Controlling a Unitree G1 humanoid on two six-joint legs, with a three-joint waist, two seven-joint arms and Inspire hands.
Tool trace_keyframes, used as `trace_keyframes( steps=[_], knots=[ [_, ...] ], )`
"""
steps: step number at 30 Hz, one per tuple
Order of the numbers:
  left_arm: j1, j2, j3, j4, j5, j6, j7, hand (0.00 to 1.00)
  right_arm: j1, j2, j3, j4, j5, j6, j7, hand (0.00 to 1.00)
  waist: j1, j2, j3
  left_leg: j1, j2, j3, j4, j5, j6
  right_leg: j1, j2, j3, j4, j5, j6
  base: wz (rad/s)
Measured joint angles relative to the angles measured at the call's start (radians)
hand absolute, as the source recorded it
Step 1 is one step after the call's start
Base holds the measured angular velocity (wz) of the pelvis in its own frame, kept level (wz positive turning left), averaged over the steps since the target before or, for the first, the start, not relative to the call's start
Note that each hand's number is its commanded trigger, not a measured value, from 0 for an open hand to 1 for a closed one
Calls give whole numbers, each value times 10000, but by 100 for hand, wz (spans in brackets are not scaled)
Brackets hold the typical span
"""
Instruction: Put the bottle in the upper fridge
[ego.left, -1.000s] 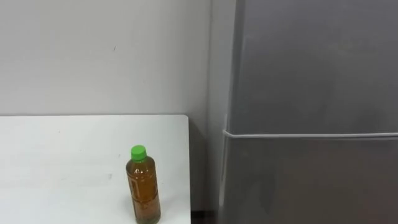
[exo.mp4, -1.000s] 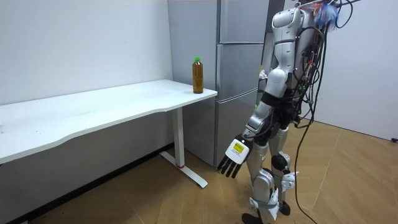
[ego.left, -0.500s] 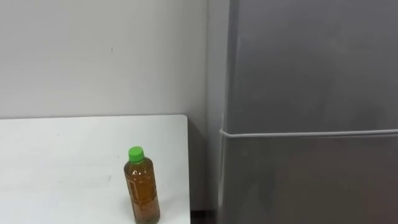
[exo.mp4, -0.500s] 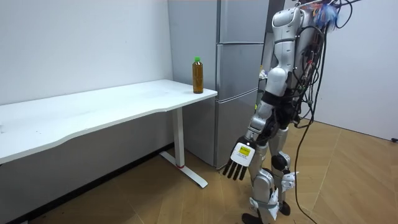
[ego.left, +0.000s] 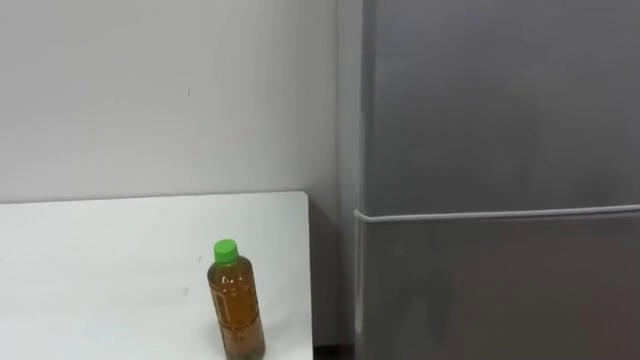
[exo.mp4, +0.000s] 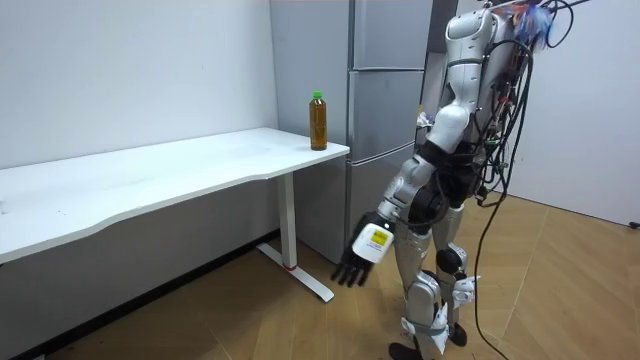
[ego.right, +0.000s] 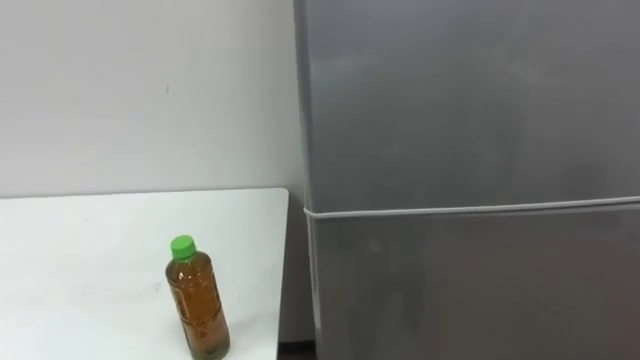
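The bottle (ego.left: 237, 305) stands upright on the white counter (ego.left: 100, 270), close to the counter's front right corner as the robot's head sees it. It is clear plastic, filled nearly to the neck with amber liquid, and closed with a green cap (ego.left: 226, 250). Nothing touches it and neither hand is on it.

Just beside that end of the counter, across a narrow dark gap, stands the grey fridge (ego.left: 500, 150). Its upper door (ego.right: 470, 100) and lower door (ego.right: 470, 290) are both shut, and a thin pale seam (ego.left: 500, 212) runs level between them. The seam lies a little above the height of the bottle's cap. Behind the counter rises a plain pale wall (ego.left: 150, 90).

In the room view the robot stands upright on the wooden floor (exo.mp4: 560, 290), facing the fridge and the counter's end, a short way back from both. Its left hand (exo.mp4: 358, 255) hangs low in front of its legs, well below the counter top and well apart from the bottle. The fingers point down, loose and spread, and hold nothing.
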Motion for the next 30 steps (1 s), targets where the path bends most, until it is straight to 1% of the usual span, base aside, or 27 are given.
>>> trace_keyframes(
  steps=[1,2,3,5,6,7,8,10,11,14,15,17,19,21,23,24,25,26,28,30],
  knots=[
    [-38,3,58,-303,-72,-68,134,0,15,-4,-67,-84,-131,6,-19,0,8,15,-16,-2,1,-8,-3,0,0,-35,1,-5,-2,-1,0,0],
    [-67,9,69,-413,-175,-110,185,0,54,-8,-96,-178,-158,8,-38,0,18,33,-18,-7,1,-7,-7,0,0,-44,0,-9,-6,-1,0,0],
    [-170,12,88,-510,-205,-174,312,0,182,-14,-138,-428,-196,4,-103,0,43,41,-39,-8,-3,-6,-10,0,0,-47,-2,-23,-13,-2,1,-3],
    [-230,12,126,-790,-409,-192,492,0,273,-18,-140,-567,-192,5,-123,0,79,61,-50,1,-3,-3,-12,-2,-2,-46,-5,-49,-21,-7,-1,0],
    [-288,12,125,-1036,-663,-189,651,0,369,-16,-136,-709,-195,14,-134,0,120,90,-72,-2,-4,-21,-10,-1,-2,-32,-6,-63,-28,-8,-1,0],
    [-295,13,127,-1416,-967,-191,836,0,411,-10,-134,-776,-176,15,-152,0,154,60,-75,-1,-4,-34,-5,-1,-3,-25,-6,-70,-29,-8,-2,3],
    [-303,14,125,-1602,-1049,-196,936,0,418,-9,-126,-784,-174,15,-178,0,156,40,-72,-1,-5,-54,-3,0,-4,-19,-6,-46,-29,-8,-2,3],
    [-397,17,117,-2035,-1114,-300,1123,0,441,0,-127,-805,-169,12,-311,0,184,3,-71,9,-11,-83,0,0,-4,7,-7,-35,-28,-8,-1,0],
    [-428,18,116,-2059,-1123,-341,1153,0,441,2,-127,-810,-165,10,-335,0,185,-10,-67,15,-14,-84,0,0,-4,14,-10,-32,-29,-7,-2,0],
    [-429,17,146,-2729,-1155,-359,1436,0,511,61,-135,-952,-209,-36,-398,0,179,-24,-77,28,-11,-91,3,-1,-3,12,-6,-8,-30,-8,-1,0],
    [-407,16,144,-3089,-1163,-375,1569,0,573,73,-137,-1119,-215,-55,-424,0,176,0,-57,21,-10,-96,4,-1,-3,11,-4,-8,-33,-8,-1,0],
    [-390,27,164,-3712,-1159,-440,1822,0,615,72,-144,-1122,-230,-102,-428,0,151,-52,-49,-5,-11,-126,9,-7,-2,4,-4,-47,-33,-8,-1,2],
    [-441,124,185,-4362,-1136,-520,2121,0,646,61,-146,-1142,-229,-105,-421,0,166,-61,-53,-17,-10,-128,11,-22,2,-22,0,-14,-21,-8,-1,0],
    [-498,265,267,-4675,-1126,-652,2326,0,659,78,-145,-1151,-197,-110,-416,0,177,-37,-63,7,-5,-93,3,-24,2,-24,6,3,-7,-7,-2,-5],
    [-517,264,591,-5411,-1011,-658,2583,0,750,120,-189,-1159,-190,-126,-416,0,177,-34,-67,21,-2,-99,-7,-24,1,-25,9,23,8,-7,-2,-2],
    [-517,267,815,-6004,-908,-674,2781,0,771,167,-271,-1160,-158,-137,-427,0,201,-30,-69,21,0,-105,-4,-24,1,-34,10,24,34,-7,-2,0],
    [-517,296,971,-6585,-892,-773,2991,0,782,192,-328,-1159,-137,-136,-426,0,207,-15,-65,27,6,-106,-3,-24,1,-42,10,28,83,-8,-2,0],
    [-520,318,1043,-6865,-891,-832,3096,0,777,192,-329,-1159,-136,-137,-423,0,193,4,-63,35,8,-107,0,-24,1,-39,9,33,112,-7,-2,0],
    [-529,474,1078,-7881,-875,-943,3390,0,822,194,-316,-1157,-90,-139,-408,0,189,51,-50,76,3,-107,4,-24,1,-20,3,19,114,-7,-2,0],
    [-617,569,1074,-8428,-839,-998,3538,0,779,199,-310,-1207,23,-126,-410,0,186,115,-35,8,0,-120,1,-25,3,-36,2,13,115,-7,-2,0]
  ],
)
